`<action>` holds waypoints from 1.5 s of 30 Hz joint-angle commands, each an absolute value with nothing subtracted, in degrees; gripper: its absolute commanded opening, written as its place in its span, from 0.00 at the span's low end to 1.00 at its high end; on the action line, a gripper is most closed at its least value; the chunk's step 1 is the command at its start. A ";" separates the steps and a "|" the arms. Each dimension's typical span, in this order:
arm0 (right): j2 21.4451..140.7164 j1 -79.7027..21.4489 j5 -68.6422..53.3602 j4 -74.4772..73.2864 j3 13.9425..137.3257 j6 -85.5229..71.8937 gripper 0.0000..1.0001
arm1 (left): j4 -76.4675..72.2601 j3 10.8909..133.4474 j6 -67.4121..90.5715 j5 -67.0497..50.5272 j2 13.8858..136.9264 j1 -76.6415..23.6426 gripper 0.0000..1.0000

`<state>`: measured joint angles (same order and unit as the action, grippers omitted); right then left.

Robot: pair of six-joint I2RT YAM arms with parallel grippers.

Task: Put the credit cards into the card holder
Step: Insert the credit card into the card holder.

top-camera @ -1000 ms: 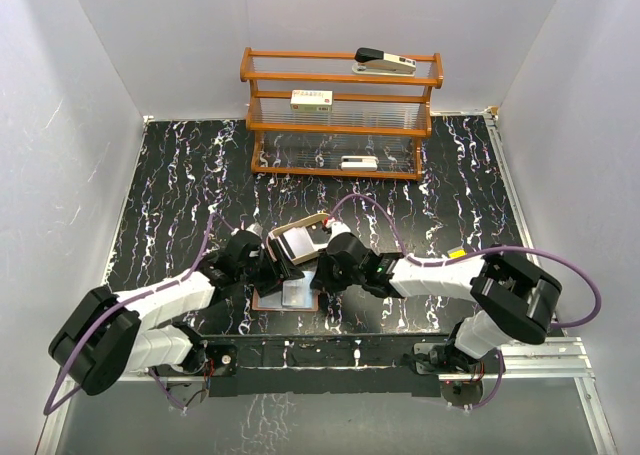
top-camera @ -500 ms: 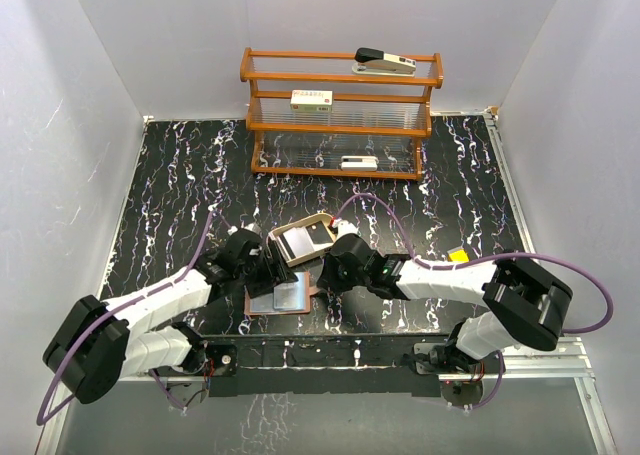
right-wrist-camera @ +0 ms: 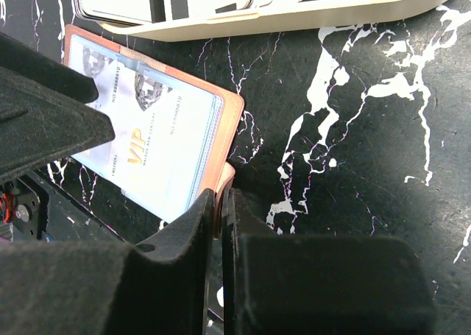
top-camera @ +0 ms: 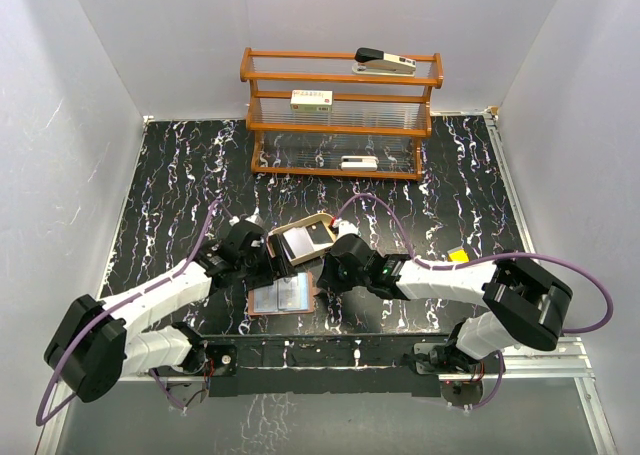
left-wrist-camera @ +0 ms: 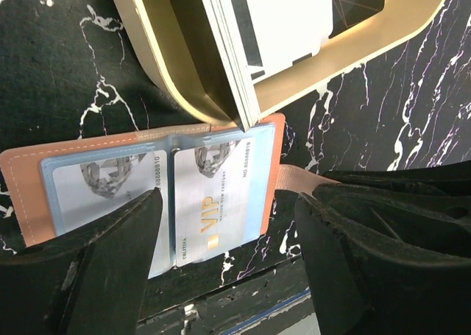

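Left pincer (left-wrist-camera: 228, 228) spread wide over card holder (left-wrist-camera: 213, 173), right pincer (right-wrist-camera: 221, 200) pinching its strap (right-wrist-camera: 226, 175).

card holder (left-wrist-camera: 277, 166): reddish leather, glossy clear pockets | tray (left-wrist-camera: 156, 51): matt tan | table (left-wrist-camera: 66, 70): black marble-look, smooth

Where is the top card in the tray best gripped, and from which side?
Probably at the corner of the cards that sticks over the tray rim toward the card holder; come from that side, since elsewhere the wall blocks fingers.
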<state>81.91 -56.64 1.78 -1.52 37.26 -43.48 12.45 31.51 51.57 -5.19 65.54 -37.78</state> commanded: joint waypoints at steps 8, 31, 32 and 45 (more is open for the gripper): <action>81.25 -57.03 2.20 0.79 37.34 -44.03 0.00 | 8.95 27.47 53.15 -8.74 65.35 -38.02 0.71; 81.17 -57.04 1.98 1.49 37.04 -44.44 0.00 | -1.62 25.53 57.01 -12.52 68.44 -38.84 0.61; 81.28 -57.04 1.88 1.68 37.12 -44.48 0.00 | -2.09 25.31 57.14 -12.63 68.55 -38.91 0.61; 79.81 -57.13 2.52 0.96 36.52 -45.20 0.00 | 0.72 24.54 58.89 -10.29 64.88 -39.19 0.68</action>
<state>81.89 -56.64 1.30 -1.10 36.93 -44.31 -2.74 24.58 58.81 -11.53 68.14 -38.83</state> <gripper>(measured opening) 0.053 0.665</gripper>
